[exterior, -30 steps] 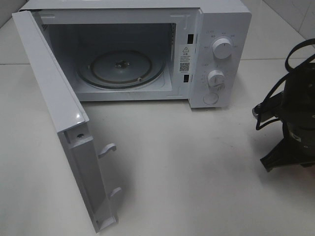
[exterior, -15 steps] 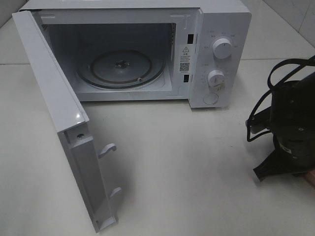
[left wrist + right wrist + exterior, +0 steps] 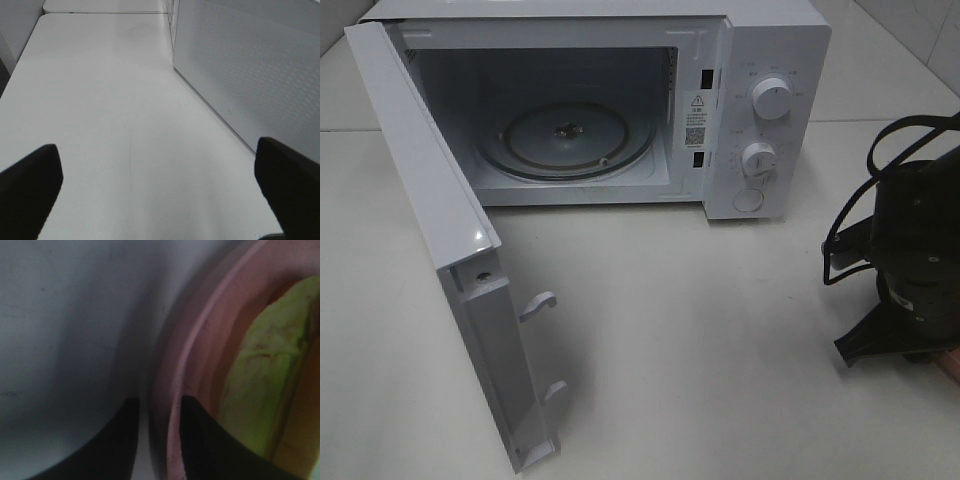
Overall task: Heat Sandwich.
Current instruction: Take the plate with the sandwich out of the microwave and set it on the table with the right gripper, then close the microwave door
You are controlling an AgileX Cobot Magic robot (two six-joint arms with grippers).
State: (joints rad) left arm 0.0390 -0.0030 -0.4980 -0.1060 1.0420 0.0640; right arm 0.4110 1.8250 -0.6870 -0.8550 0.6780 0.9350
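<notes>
Shifted leftward, right fingers (image 3: 159,440) seemingly straddle pink plate (image 3: 200,340) rim; left fingers (image 3: 30,185) apart.

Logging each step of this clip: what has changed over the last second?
The right arm shifted left, further into the high view, between the first two pictures, then barely moved. Its pincer now straddles the rim of the pink plate holding the sandwich; no firm grip shows. The microwave, its open door and the open left pincer stayed as they were.
</notes>
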